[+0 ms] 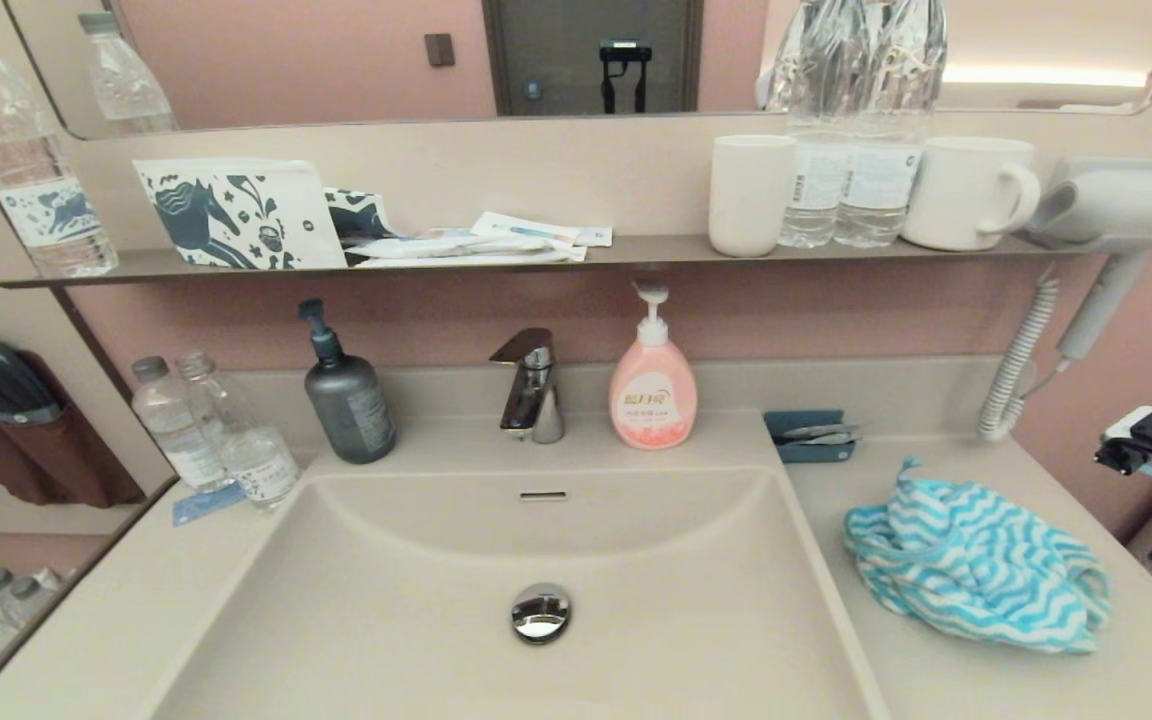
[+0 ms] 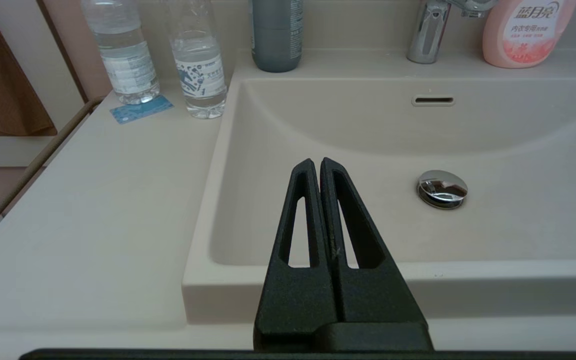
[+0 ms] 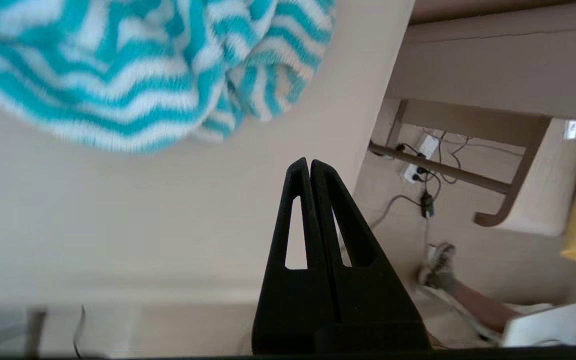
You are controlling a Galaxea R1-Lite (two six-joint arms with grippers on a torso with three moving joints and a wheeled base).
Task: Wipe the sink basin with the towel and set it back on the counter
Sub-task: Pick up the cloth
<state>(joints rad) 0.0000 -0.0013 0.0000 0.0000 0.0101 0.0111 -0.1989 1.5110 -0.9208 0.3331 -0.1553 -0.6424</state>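
Note:
The turquoise and white zigzag towel (image 1: 976,565) lies crumpled on the beige counter (image 1: 936,680) to the right of the sink basin (image 1: 416,600). The basin holds only its chrome drain plug (image 1: 541,612). My right gripper (image 3: 304,164) is shut and empty, hovering over the counter (image 3: 118,210) near its outer edge, a short way from the towel (image 3: 133,75). Part of the right arm (image 1: 1151,440) shows at the head view's right edge. My left gripper (image 2: 316,162) is shut and empty, held in front of the basin (image 2: 518,150) near its front left corner, out of the head view.
A faucet (image 1: 533,385), a grey pump bottle (image 1: 348,395) and a pink soap bottle (image 1: 652,385) stand behind the basin. Two water bottles (image 1: 216,440) stand at the left, a blue tray (image 1: 811,437) at the right. A hairdryer (image 1: 1116,215) hangs by the wall shelf.

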